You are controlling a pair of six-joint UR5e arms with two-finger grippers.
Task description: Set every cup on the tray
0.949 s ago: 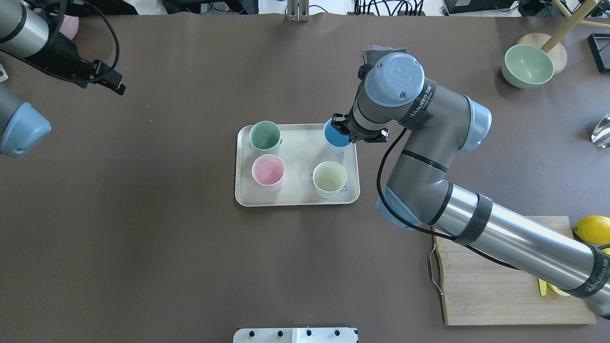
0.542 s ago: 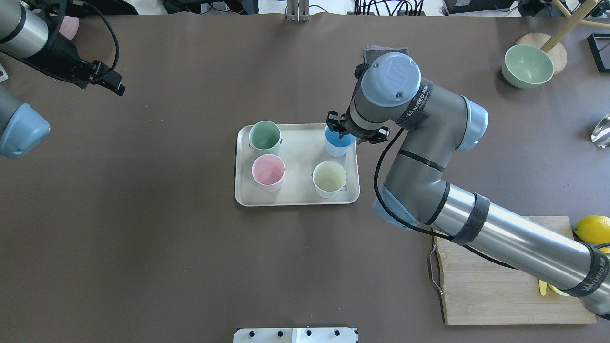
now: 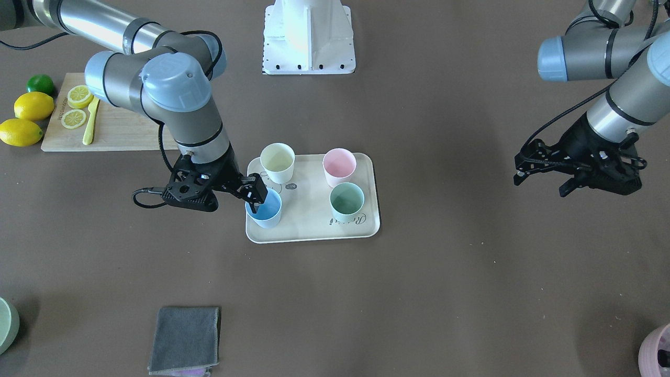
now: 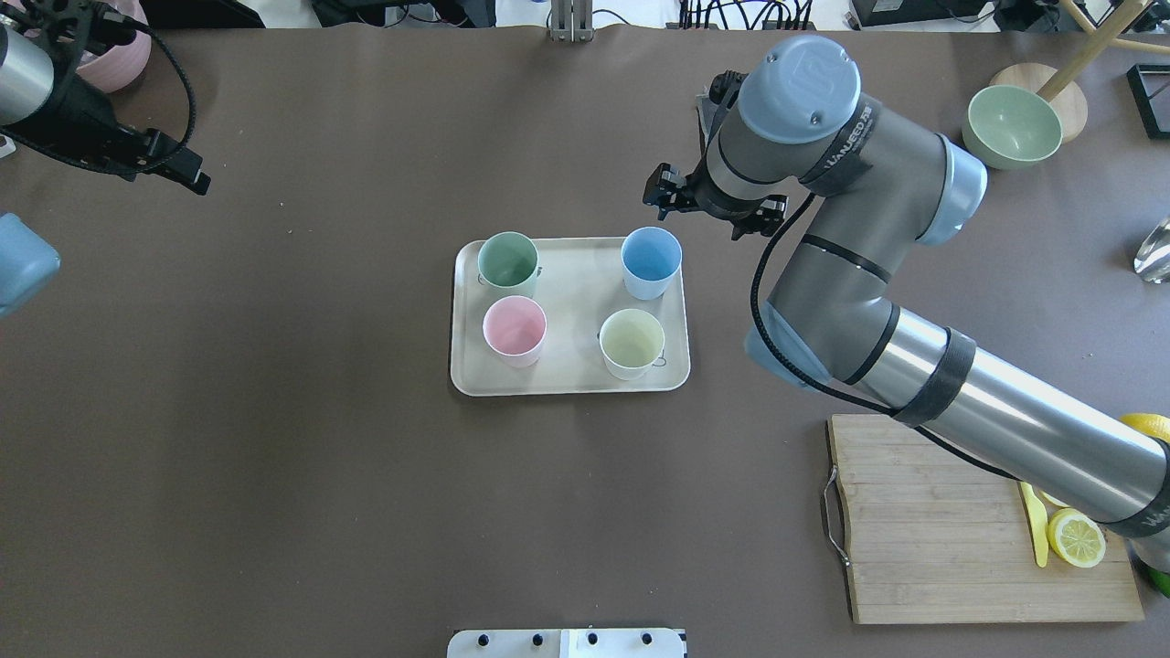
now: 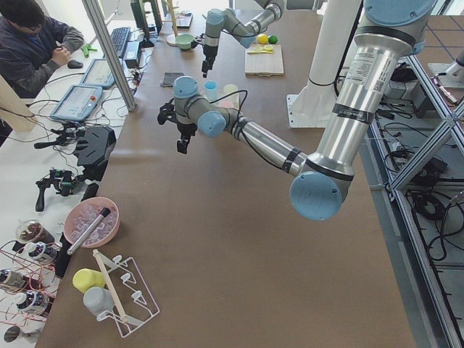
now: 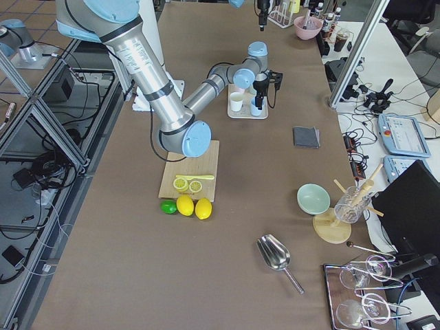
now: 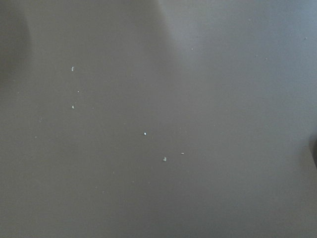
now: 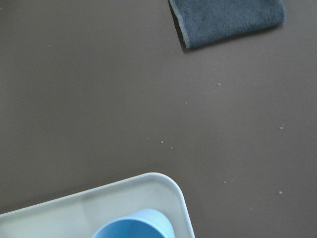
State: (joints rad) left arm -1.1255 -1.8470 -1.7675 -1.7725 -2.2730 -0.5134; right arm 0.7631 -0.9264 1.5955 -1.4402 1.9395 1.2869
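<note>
The cream tray (image 4: 571,306) (image 3: 309,209) lies mid-table with four cups upright on it: mint green (image 4: 508,260), pink (image 4: 515,329), pale yellow (image 4: 632,340) and light blue (image 4: 651,260) (image 3: 267,212). My right gripper (image 3: 253,198) is open and empty. It is raised over the tray's far right corner, off the blue cup. The right wrist view shows the blue cup's rim (image 8: 133,225) and the tray corner (image 8: 163,186) at its bottom edge, with no fingers in view. My left gripper (image 3: 539,180) (image 4: 178,169) is open and empty, high over bare table far to the left.
A grey cloth (image 3: 184,339) (image 8: 228,20) lies beyond the tray. A bamboo board (image 4: 923,521) with lemon slices and a yellow knife is at the near right. A pale green bowl (image 4: 1010,126) is far right. A mauve pot (image 4: 114,55) is far left.
My right gripper has let go of the blue cup, risen and drawn back past the tray's far edge. The cup stays on the tray. My left arm has shifted further left.
</note>
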